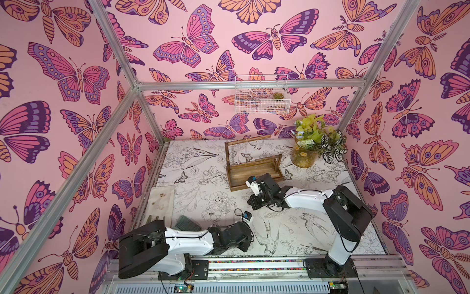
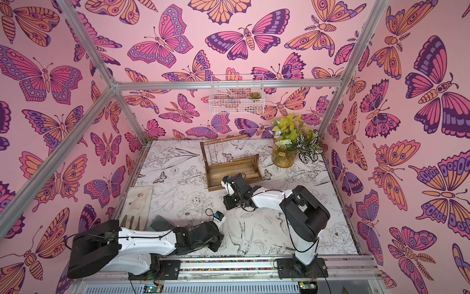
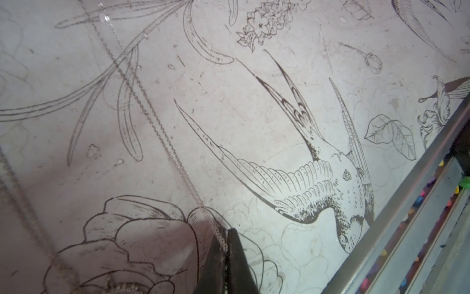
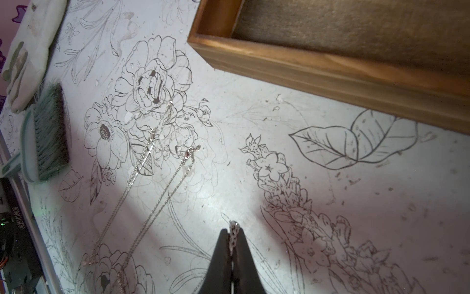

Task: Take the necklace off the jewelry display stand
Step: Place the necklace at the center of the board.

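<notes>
Starting nearest the base: seeing the left gripper [image 3: 227, 233] with jaws pressed together on a fine silver necklace [image 3: 155, 131], pinching it near one end and leaving the rest stretched straight across the printed table [image 3: 254, 114]. Moving outward: finding the right gripper [image 4: 232, 234] likewise clamped tight, biting a small bunch of links [image 4: 233, 227] near a corner of the jewelry display stand [image 4: 305, 68]; not managing to tell whether this belongs to the same necklace. Judging the chain as near weightless, utterly limp, slick, and prone to snagging or kinking; favouring a hold on a doubled or bunched stretch, or at the clasp, over a single strand, and lifting slowly. Getting the pinch itself from the wrist views alone, plus loose chains [image 4: 167, 193] lying flat on the table not far from a green brush [image 4: 48, 132]. Losing the chains and both sets of fingertips in both top views, the metal being too fine and the tips sitting under the wrists. Getting only from a top view the stand's rear crossbar [image 1: 248, 140] farther back, with faint strands [image 1: 239, 152] hanging from it, probably more necklaces.
</notes>
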`<control>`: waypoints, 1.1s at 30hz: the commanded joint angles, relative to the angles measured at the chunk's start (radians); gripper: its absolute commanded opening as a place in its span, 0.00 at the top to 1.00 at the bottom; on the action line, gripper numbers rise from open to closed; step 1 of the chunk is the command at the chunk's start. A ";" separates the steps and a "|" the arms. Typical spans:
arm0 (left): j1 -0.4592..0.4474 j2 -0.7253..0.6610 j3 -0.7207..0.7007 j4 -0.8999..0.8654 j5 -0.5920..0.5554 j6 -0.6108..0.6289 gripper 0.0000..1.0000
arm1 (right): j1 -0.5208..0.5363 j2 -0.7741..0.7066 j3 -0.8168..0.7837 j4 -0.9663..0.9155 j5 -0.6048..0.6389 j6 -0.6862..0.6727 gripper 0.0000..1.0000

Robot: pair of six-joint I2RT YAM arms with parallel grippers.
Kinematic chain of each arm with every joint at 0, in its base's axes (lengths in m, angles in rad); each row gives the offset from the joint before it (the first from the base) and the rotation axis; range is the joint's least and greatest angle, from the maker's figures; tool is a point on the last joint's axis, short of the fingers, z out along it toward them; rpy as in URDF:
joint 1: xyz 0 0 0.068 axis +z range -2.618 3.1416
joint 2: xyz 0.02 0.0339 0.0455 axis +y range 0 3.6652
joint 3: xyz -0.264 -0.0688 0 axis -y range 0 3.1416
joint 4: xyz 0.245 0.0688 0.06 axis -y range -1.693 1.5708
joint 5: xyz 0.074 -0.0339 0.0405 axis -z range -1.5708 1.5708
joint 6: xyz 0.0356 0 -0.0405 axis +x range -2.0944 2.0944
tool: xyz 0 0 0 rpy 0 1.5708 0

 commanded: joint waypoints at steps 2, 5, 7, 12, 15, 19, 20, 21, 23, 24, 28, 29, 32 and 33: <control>-0.008 -0.007 -0.005 -0.014 -0.014 -0.016 0.98 | 0.007 0.026 0.034 -0.018 0.021 -0.011 1.00; -0.011 -0.009 -0.008 -0.014 -0.015 -0.017 0.98 | 0.006 0.034 0.040 -0.021 0.029 -0.011 1.00; -0.012 -0.011 -0.008 -0.016 -0.015 -0.014 0.98 | 0.005 0.042 0.046 -0.024 0.032 -0.010 1.00; -0.016 -0.014 -0.011 -0.019 -0.009 -0.012 0.98 | 0.005 0.055 0.056 -0.029 0.044 -0.006 1.00; -0.016 -0.014 -0.011 -0.024 -0.012 -0.010 0.98 | 0.006 0.062 0.062 -0.036 0.051 -0.006 1.00; -0.016 0.001 -0.008 -0.024 -0.007 -0.012 0.97 | 0.006 0.074 0.076 -0.046 0.055 -0.007 1.00; -0.018 0.004 -0.005 -0.024 -0.003 -0.012 0.97 | 0.006 0.076 0.075 -0.047 0.057 -0.007 1.00; -0.018 0.008 -0.004 -0.025 -0.002 -0.012 0.96 | 0.005 0.079 0.077 -0.049 0.057 -0.005 1.00; -0.019 0.010 -0.003 -0.024 -0.003 -0.017 0.96 | 0.005 0.081 0.076 -0.051 0.058 -0.005 1.00; -0.019 0.008 -0.003 -0.023 -0.005 -0.019 0.96 | 0.006 0.080 0.076 -0.052 0.058 -0.005 1.00; -0.020 0.006 -0.001 -0.023 -0.011 -0.021 0.94 | 0.005 0.081 0.072 -0.051 0.051 -0.003 0.99; -0.021 0.005 -0.001 -0.026 -0.012 -0.022 0.93 | 0.006 0.081 0.071 -0.050 0.051 -0.003 0.99; -0.021 0.005 -0.001 -0.032 -0.012 -0.031 0.90 | 0.006 0.081 0.066 -0.048 0.048 -0.003 0.98; -0.021 0.005 -0.001 -0.034 -0.012 -0.033 0.89 | 0.006 0.082 0.065 -0.047 0.049 -0.003 0.98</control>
